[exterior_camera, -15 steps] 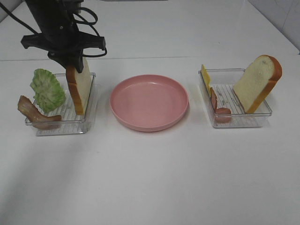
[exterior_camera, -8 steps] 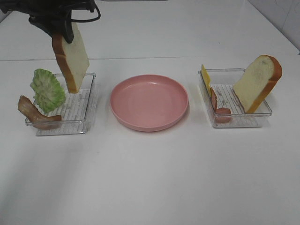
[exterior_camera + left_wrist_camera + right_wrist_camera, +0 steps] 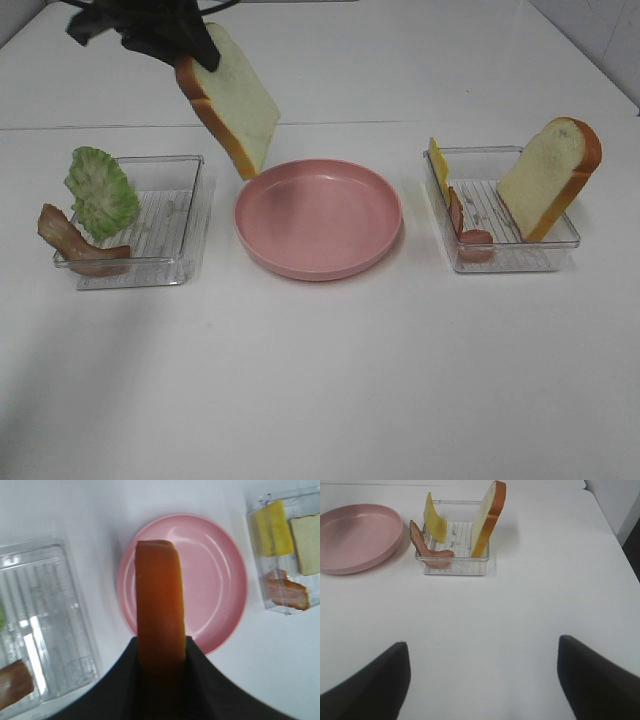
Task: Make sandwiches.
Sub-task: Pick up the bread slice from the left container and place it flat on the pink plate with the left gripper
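Observation:
My left gripper [image 3: 192,45] is shut on a white bread slice with orange-brown crust [image 3: 236,100] and holds it tilted in the air over the far left rim of the pink plate [image 3: 318,262]. In the left wrist view the gripper [image 3: 161,652] pinches the slice's crust edge [image 3: 159,595] above the plate [image 3: 215,575]. A second bread slice [image 3: 550,178] leans in the right tray [image 3: 508,262] with yellow cheese [image 3: 438,160] and bacon [image 3: 464,228]. Lettuce [image 3: 100,190] and bacon [image 3: 72,240] rest in the left tray [image 3: 150,275]. My right gripper [image 3: 480,690] is open and empty above bare table, near the front of the right tray [image 3: 454,569].
The white table's right edge [image 3: 615,530] shows in the right wrist view. The plate's inside holds nothing. The right arm does not show in the exterior high view.
My left gripper lifted the bread slice out of the left tray and carried it right, to above the plate's far left rim. The slice now tilts more.

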Action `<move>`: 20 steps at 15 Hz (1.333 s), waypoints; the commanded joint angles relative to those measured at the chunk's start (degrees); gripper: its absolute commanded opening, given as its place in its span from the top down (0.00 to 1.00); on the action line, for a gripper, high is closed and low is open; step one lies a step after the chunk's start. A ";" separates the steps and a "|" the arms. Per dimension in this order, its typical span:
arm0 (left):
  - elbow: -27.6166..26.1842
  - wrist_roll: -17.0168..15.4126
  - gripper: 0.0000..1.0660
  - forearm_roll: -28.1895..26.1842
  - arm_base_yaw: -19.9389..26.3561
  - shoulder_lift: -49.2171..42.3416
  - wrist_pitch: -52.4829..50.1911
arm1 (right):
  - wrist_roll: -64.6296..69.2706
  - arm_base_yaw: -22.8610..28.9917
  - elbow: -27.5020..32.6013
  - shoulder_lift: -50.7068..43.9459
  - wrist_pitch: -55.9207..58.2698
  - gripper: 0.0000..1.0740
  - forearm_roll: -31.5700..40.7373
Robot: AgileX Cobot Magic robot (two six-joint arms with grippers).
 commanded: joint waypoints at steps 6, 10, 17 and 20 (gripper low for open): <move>-0.17 15.64 1.00 -29.34 0.17 15.81 -3.61 | -0.40 -0.34 0.06 -0.74 -0.63 0.29 0.06; -0.17 15.70 1.00 -31.28 0.17 20.51 -3.84 | -0.40 -0.34 0.06 -0.74 -0.63 0.29 0.06; -0.17 15.36 0.87 -31.97 -0.23 21.37 -4.64 | -0.40 -0.34 0.06 -0.74 -0.63 0.29 0.06; -0.17 15.36 0.82 -31.86 -0.92 21.37 -4.87 | -0.40 -0.34 0.06 -0.74 -0.63 0.29 0.06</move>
